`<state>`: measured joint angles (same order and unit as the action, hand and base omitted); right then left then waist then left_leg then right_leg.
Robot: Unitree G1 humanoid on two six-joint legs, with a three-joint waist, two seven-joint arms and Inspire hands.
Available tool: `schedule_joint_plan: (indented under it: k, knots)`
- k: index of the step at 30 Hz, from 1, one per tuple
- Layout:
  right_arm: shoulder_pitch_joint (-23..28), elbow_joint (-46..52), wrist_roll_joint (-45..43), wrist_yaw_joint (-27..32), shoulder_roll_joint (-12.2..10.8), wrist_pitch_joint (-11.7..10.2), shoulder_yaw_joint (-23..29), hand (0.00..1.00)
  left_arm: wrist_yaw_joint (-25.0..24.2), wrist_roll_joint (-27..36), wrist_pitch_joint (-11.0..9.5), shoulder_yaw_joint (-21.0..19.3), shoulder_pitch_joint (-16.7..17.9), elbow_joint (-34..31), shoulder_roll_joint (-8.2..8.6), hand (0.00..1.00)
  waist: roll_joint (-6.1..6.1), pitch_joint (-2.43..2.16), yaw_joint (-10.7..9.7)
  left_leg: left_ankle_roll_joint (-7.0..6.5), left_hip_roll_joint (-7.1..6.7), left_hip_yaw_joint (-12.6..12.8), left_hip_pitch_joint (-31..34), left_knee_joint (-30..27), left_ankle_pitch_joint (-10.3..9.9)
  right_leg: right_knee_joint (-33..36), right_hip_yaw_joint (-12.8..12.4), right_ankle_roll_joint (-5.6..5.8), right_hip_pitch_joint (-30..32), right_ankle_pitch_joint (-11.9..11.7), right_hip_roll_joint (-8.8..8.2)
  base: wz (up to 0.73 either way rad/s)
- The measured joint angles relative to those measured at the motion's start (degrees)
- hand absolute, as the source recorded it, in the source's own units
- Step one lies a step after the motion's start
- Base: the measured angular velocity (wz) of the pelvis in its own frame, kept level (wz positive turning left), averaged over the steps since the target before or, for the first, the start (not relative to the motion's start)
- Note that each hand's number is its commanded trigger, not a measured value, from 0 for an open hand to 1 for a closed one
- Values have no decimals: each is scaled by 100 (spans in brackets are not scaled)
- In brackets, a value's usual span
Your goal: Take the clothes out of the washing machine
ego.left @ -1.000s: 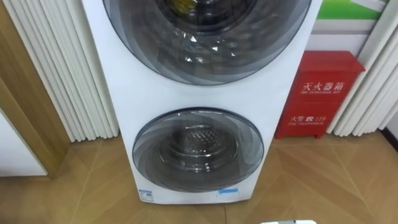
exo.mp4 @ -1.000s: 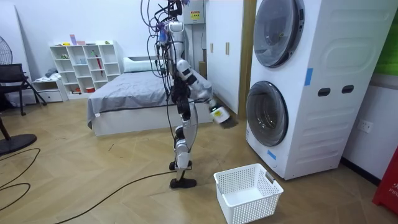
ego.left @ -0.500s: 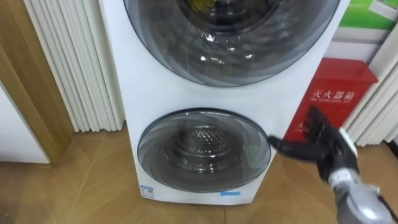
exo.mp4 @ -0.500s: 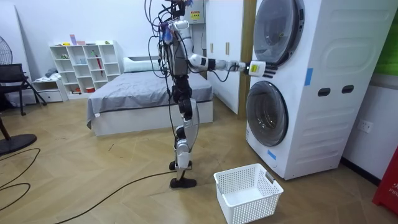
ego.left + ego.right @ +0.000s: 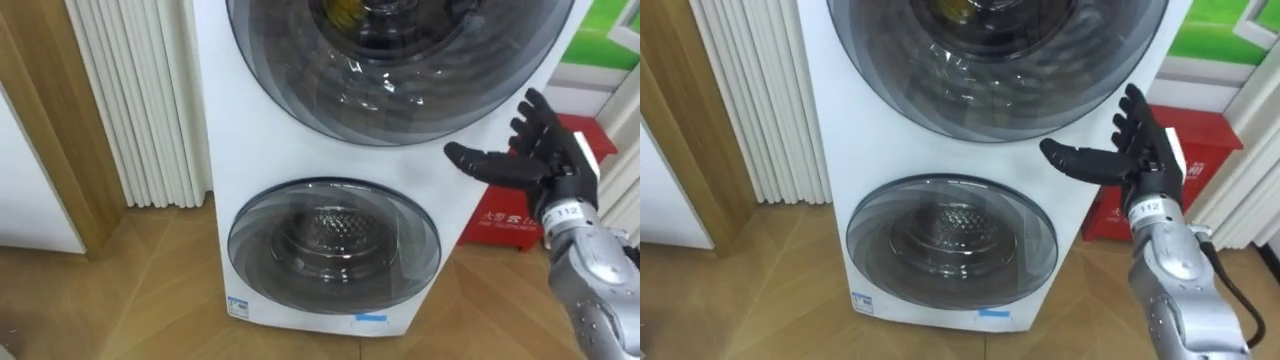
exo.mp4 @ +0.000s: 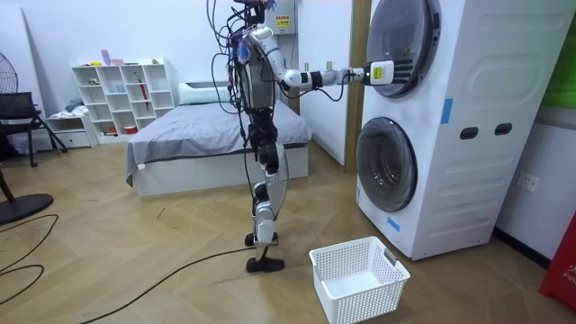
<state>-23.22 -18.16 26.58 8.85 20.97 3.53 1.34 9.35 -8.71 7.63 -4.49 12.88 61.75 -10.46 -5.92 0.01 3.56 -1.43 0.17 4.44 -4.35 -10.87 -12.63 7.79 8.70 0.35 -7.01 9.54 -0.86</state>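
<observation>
Robot standing before stacked washing machine (image 5: 330, 165), right hand (image 5: 548, 158) up beside closed upper door (image 5: 400, 70), fingers (image 5: 535, 112) apart and straight, holding nothing, white basket (image 6: 364, 301) on floor.

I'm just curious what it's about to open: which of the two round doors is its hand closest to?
The upper door: the open right hand hovers by its lower right rim, above the lower door.

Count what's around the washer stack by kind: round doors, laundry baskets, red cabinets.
Round washer doors: 2 (upper door, lower door)
White basket: 1
Red cabinet: 1
Total: 4
</observation>
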Motion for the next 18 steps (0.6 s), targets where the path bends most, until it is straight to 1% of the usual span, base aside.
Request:
schedule_joint_plan:
  k: [2,3,4,6,7,10,14,18]
  knots:
    - [-205,-205,168,-81,87,11,-2,0,0,-54,10,0,7,18,-1,0,-9,4,-9,0,-2,-10,21,-7,1,0,30,0,14,0,-2,0]
    - [-341,-369,311,-82,207,14,-2,0,0,-57,6,1,8,17,-1,0,-18,6,-4,0,-1,-14,27,-22,1,2,28,0,14,0,-1,0]
    - [-390,-400,378,-81,279,21,-3,0,0,-57,-1,1,8,15,-1,0,-24,9,5,0,-2,-22,48,-37,1,2,31,0,18,0,-2,8]
    - [-564,-416,493,-78,520,22,-3,0,0,-55,3,0,42,16,-5,0,-45,19,12,0,-5,-65,90,-63,1,3,98,0,32,0,-5,11]
    - [-656,-421,484,-75,590,21,-3,0,-2,-57,21,4,61,17,-5,0,-51,23,12,1,-3,-73,102,-81,1,4,124,0,32,0,-4,7]
    - [-856,-614,440,-54,662,21,-2,0,-33,-99,85,4,55,17,-6,0,-69,24,9,1,-3,-133,136,-103,1,5,248,0,31,0,-6,11]
    - [-885,-642,467,-7,664,28,-3,0,-99,-98,107,3,62,-43,-16,0,-82,16,12,2,-6,-147,194,-129,1,9,265,0,70,0,-12,3]
    - [-996,-642,481,37,693,32,-3,0,-118,-99,112,3,112,-258,-48,0,-98,7,-1,4,-3,-146,266,-143,2,20,285,0,142,0,-13,0]
